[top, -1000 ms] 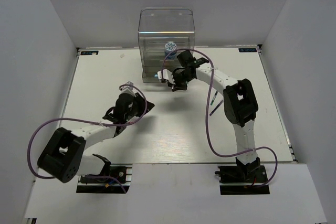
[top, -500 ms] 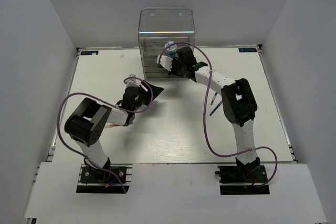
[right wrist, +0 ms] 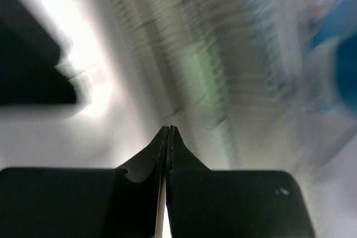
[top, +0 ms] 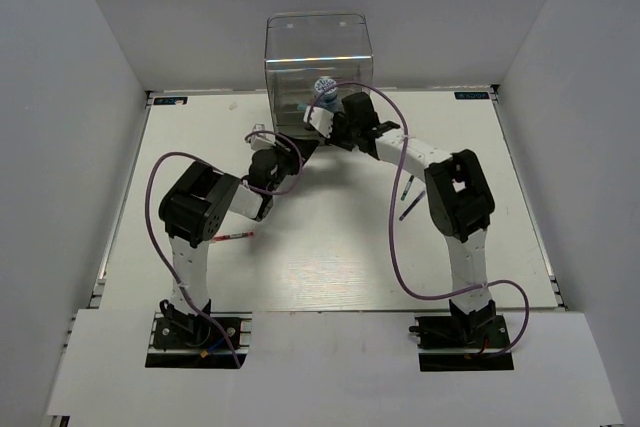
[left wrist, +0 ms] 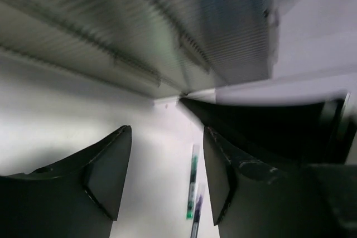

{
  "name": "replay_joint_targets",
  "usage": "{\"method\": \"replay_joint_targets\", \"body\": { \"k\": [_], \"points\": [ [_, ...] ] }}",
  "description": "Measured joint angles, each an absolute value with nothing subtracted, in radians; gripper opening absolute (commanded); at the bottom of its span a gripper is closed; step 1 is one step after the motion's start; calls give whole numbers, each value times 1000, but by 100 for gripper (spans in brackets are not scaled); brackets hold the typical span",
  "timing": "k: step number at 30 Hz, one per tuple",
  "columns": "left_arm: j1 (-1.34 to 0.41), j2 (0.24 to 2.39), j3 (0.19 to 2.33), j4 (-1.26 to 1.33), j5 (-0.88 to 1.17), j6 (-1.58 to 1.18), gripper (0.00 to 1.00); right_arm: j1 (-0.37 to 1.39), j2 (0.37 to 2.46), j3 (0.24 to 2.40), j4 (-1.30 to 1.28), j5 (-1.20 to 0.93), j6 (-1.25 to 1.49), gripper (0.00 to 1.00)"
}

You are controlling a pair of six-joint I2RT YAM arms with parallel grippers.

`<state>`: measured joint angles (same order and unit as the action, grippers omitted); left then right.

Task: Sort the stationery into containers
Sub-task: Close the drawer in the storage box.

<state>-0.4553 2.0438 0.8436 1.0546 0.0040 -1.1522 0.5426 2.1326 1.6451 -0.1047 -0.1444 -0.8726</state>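
1. Red pen (top: 232, 237) is seen lying on the table (top: 330, 257), beside the left arm's elbow.
2. Left pincer (left wrist: 167, 135) is held spread with nothing between the jaws, near the drawer unit (top: 318, 57), at its lower left corner.
3. Blue-and-white tub (top: 325, 87) is seen within the unit's outline.
4. Right pincer (right wrist: 169, 131) is pressed together with nothing pinched, close to the unit's front.
5. Two pens (top: 405, 189) are left on the table beside the right arm.
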Motion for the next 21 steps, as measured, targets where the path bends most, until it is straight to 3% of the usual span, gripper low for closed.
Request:
{"method": "replay_joint_targets", "body": {
  "k": [2,3,6,13,18,21],
  "points": [
    [-455,2064,886,1055,-7,-1154,59,535,2078,1571,-108,-184,-867,4],
    [-455,2075,908,1057,-13,-1154,54,532,2041,1523,-108,-203,-860,22],
    [-455,2117,958,1063,-28,-1158,47,516,1920,1386,-102,-239,-822,32],
    [-455,2199,1040,1018,-49,-1172,47,461,1650,1119,-70,-285,-746,34],
    [-455,2220,1102,963,-52,-1178,50,408,1568,1019,-61,-291,-714,34],
    [-459,2236,1131,939,-69,-1181,42,383,1555,993,-61,-291,-694,34]
  ]
}}
